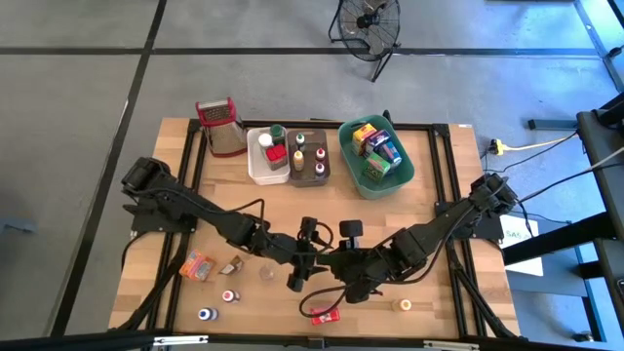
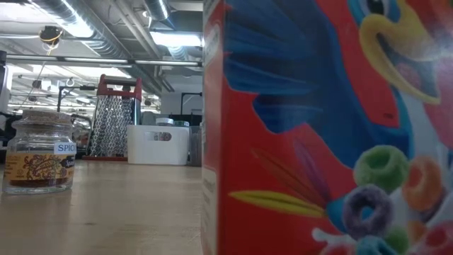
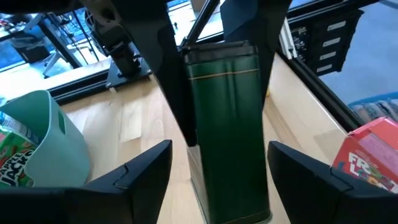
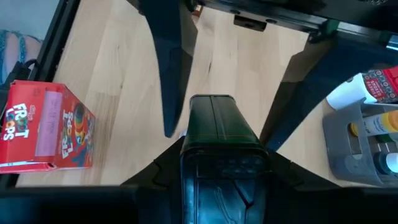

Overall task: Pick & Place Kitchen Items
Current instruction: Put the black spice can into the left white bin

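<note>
Dark green tin (image 3: 229, 124) is held mid-table, near the front edge, between both arms. It is pinched by the right gripper (image 4: 225, 163), with jaws pressed against its sides. The left gripper (image 3: 217, 165) is spread wide around the same tin; whether its fingers (image 3: 140, 168) touch the tin cannot be told. A red cereal box (image 4: 46, 127) lies on the wooden table (image 1: 429, 195) close by. A spice jar (image 2: 40, 152) stands near the front. The teal bin (image 1: 359, 171), brown bin (image 1: 327, 171) and white bin (image 1: 255, 168) sit at the back with items inside, next to a steel grater (image 1: 220, 127).
</note>
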